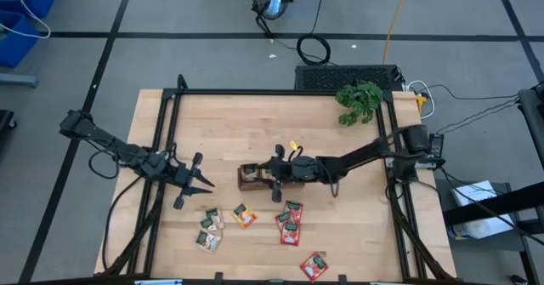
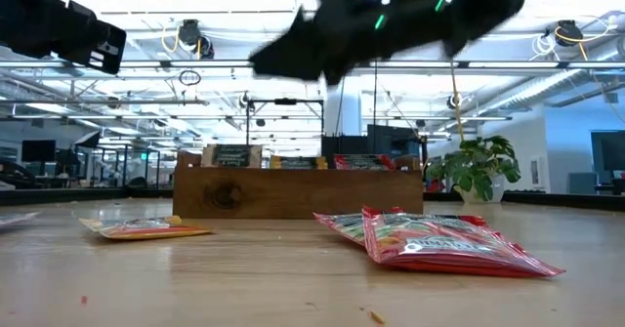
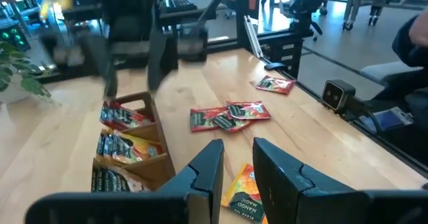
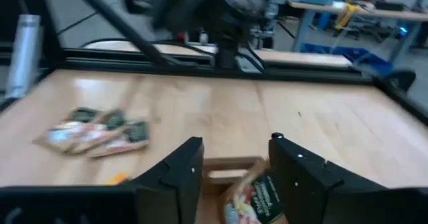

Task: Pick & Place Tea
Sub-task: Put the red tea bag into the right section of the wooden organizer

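Several tea sachets lie flat on the wooden table: beige ones with dark green labels, an orange one, red ones and one more red. The long brown tray stands mid-table with sachets upright in its compartments. My right gripper hovers open above the tray, and a sachet in the tray shows below its fingers. My left gripper waits left of the tray, raised, open by a narrow gap with nothing between its fingers. An orange sachet lies on the table under it.
A leafy green plant stands at the far right corner. A black frame runs around the table's edges. Bare wood lies between the tray and the far edge.
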